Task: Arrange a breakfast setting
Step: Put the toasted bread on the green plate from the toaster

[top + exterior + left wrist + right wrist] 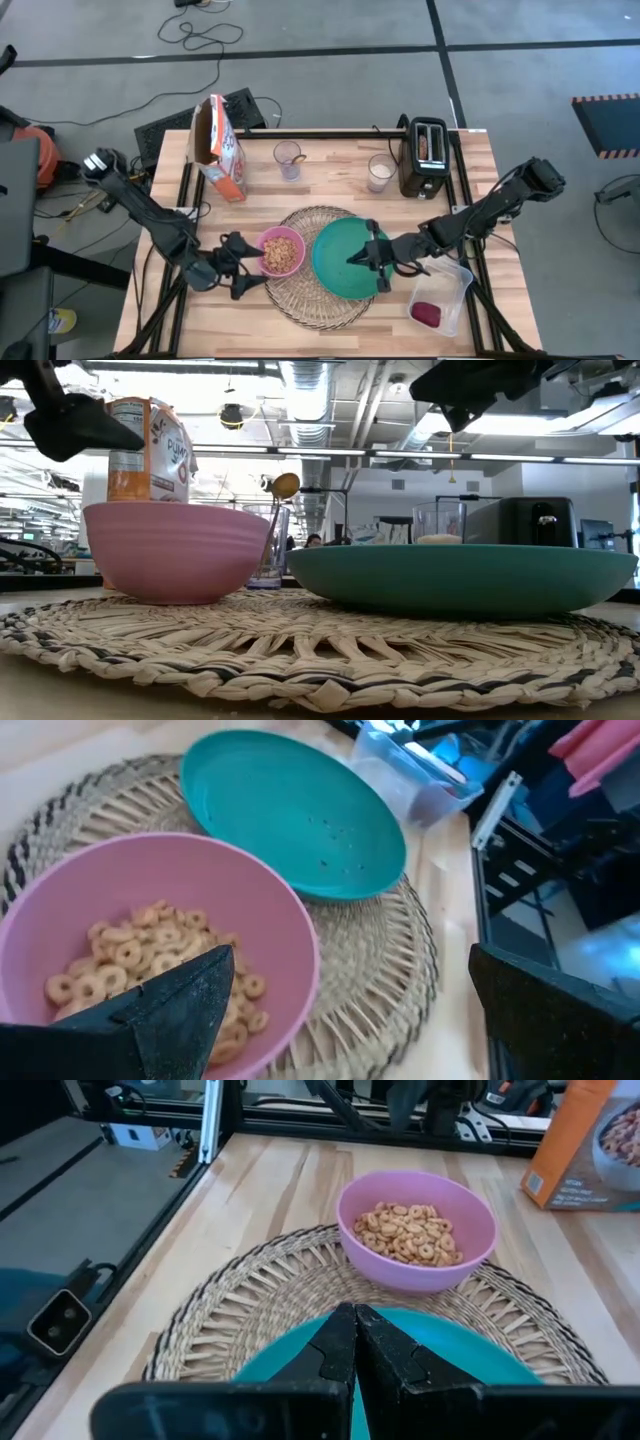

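Cereal box [222, 148] stood at the far left of the wooden table [330, 155], opened at the top. Nearer me, my left claw [246, 268] hovered with its two fingers spread wide, holding nothing, just beside the left rim of the pink bowl [282, 251]. That bowl sat on the left part of the round woven mat [318, 300] and was filled with small cereal rings [410, 1235].

Moving right, the teal plate [340, 262] rested on the mat, close beside the bowl; whether their rims touched I could not tell. It was bare apart from a few crumbs. My right claw [374, 262] hung over the plate's right side with its fingers pressed together, gripping nothing that I could see.

Behind the mat, a clear glass [288, 160] held the gold spoon [281, 495], standing upright in it. A second glass [380, 172] with something pale inside stood to its right, and next to that the black toaster [423, 157] with bread still showing in a slot.

At the near right corner, a clear tub [441, 297] held the dark-red fruit [426, 314].

As I judged it, the setting was partway done: mat, filled bowl and plate were in place. Still left, it seemed, were the spoon, the bread and the fruit, none of which had reached the mat.
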Robot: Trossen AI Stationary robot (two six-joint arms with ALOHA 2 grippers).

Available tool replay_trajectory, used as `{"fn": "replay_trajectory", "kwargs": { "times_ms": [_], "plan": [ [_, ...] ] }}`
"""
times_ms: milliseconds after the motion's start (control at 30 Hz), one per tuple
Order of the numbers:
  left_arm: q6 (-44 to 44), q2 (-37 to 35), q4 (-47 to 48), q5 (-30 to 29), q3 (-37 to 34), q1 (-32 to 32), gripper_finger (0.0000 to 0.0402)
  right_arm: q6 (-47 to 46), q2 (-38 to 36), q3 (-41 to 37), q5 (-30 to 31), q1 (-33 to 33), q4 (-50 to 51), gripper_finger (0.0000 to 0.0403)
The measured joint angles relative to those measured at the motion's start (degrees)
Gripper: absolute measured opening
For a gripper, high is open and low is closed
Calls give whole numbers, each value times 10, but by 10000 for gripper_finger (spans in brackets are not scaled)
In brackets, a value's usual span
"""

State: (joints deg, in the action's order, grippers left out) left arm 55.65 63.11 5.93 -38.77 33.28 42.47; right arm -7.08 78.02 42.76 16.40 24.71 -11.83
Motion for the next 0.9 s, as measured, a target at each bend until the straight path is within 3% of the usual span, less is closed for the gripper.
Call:
{"fn": "replay_trajectory", "kwargs": {
  "times_ms": [267, 400, 633, 900],
  "plan": [
    [-3, 62, -42, -91, 0, 3, 387, -5, 0, 2, 0, 25, -4, 33],
    [-60, 98, -127, -118, 0, 3, 387, -6, 0, 17, 0, 44, 8, 33],
    [-227, 179, -346, -112, 0, -7, 387, -34, 0, 48, 1, 65, 63, 33],
    [-339, 262, -534, -24, 0, -61, 387, -55, 0, 144, 15, 91, 248, 33]
  ]
}}
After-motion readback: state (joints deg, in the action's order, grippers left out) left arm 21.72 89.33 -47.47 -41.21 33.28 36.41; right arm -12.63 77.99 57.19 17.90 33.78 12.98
